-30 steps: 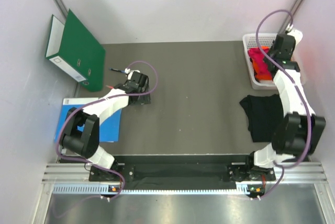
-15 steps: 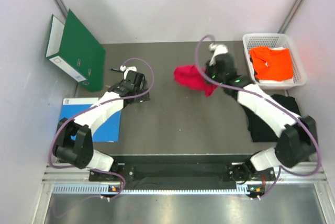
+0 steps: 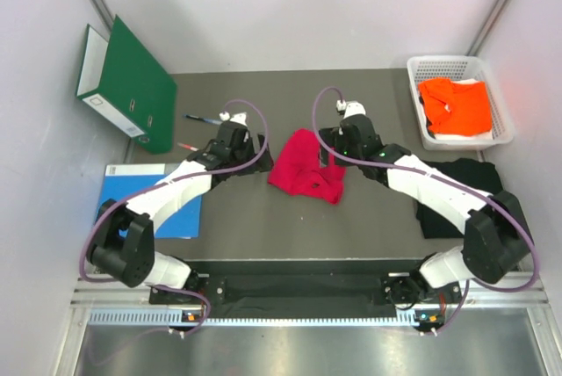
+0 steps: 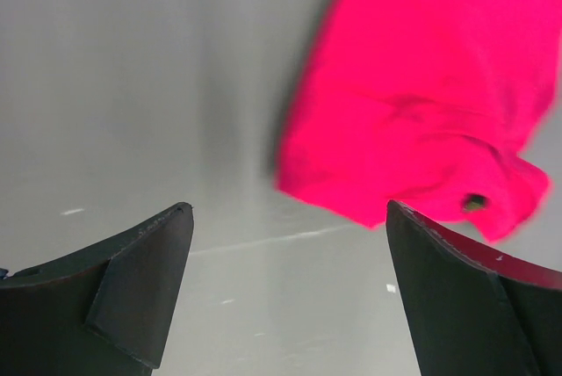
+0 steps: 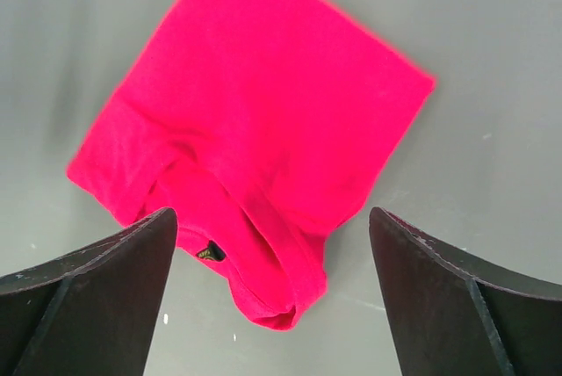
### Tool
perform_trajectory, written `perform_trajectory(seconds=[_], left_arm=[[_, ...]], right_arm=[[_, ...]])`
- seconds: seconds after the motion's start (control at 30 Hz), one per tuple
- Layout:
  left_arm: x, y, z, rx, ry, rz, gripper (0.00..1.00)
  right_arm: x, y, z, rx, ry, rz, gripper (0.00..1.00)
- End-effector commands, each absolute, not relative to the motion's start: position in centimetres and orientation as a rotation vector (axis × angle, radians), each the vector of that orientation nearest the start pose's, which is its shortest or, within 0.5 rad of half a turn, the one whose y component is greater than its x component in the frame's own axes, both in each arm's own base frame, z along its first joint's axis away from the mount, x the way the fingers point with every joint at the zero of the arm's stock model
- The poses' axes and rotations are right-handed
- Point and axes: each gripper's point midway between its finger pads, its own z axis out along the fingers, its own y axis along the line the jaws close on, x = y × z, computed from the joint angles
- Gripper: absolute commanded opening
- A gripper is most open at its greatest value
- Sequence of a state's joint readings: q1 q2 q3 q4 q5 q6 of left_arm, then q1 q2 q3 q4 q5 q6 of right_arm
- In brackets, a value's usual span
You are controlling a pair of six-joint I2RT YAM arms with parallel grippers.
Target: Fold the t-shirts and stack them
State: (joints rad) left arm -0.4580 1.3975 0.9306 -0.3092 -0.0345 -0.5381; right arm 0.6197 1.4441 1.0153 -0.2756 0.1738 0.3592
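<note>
A crimson red t-shirt (image 3: 306, 169) lies crumpled in the middle of the table, with a small label showing at its collar (image 5: 210, 252). My right gripper (image 3: 327, 149) hovers open just above its right side, and nothing sits between the fingers (image 5: 272, 213). To the shirt's left my left gripper (image 3: 256, 158) is open and empty; in its wrist view (image 4: 288, 209) the red t-shirt (image 4: 421, 104) lies ahead and to the right. An orange t-shirt (image 3: 457, 104) sits in the white basket (image 3: 420, 67). A black t-shirt (image 3: 443, 196) lies at the right, partly under my right arm.
A green binder (image 3: 127, 86) stands at the back left, beside the wall. A blue sheet (image 3: 180, 209) lies flat at the left edge, under my left arm. Two pens (image 3: 200, 118) lie behind my left gripper.
My right arm carried the red t-shirt from the basket to the table's middle, opened and let it drop. My left gripper moved right, toward the shirt.
</note>
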Motion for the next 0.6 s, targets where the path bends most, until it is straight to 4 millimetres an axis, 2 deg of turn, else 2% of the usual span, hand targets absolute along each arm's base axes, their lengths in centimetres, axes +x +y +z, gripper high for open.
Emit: perform_trajectory(seconds=[0.0, 0.13, 0.27, 0.33, 0.4, 0.43, 0.47, 0.5, 0.57], left_arm=[[33.2, -23.1, 12.3, -0.031, 2.371, -0.647, 0.95], [32.3, -25.1, 9.9, -0.026, 2.427, -0.673, 0.95], [32.0, -25.4, 7.0, -0.042, 2.484, -0.637, 0.9], [31.9, -25.8, 6.5, -0.035, 2.495, -0.633, 0.89], [32.0, -26.0, 5.7, -0.031, 2.512, -0.616, 0.82], [32.0, -26.2, 5.5, -0.025, 2.514, -0.611, 0.77], [32.1, -26.3, 5.2, -0.028, 2.519, -0.598, 0.6], [32.2, -26.6, 5.3, -0.023, 2.515, -0.601, 0.49], [32.8, -26.4, 5.4, -0.042, 2.505, -0.57, 0.16]], right_arm=[[34.6, 21.0, 17.4, -0.136, 2.168, 0.283, 0.89], [34.6, 20.9, 17.0, -0.124, 2.177, 0.282, 0.88], [34.5, 21.0, 16.6, -0.127, 2.187, 0.279, 0.88], [34.5, 20.9, 16.8, -0.125, 2.184, 0.278, 0.88], [34.4, 20.7, 16.7, -0.126, 2.183, 0.275, 0.88], [34.4, 20.7, 16.8, -0.127, 2.184, 0.277, 0.88], [34.4, 20.7, 16.8, -0.129, 2.182, 0.277, 0.88], [34.3, 20.7, 16.8, -0.13, 2.18, 0.277, 0.88], [34.3, 20.6, 16.6, -0.13, 2.184, 0.273, 0.88]])
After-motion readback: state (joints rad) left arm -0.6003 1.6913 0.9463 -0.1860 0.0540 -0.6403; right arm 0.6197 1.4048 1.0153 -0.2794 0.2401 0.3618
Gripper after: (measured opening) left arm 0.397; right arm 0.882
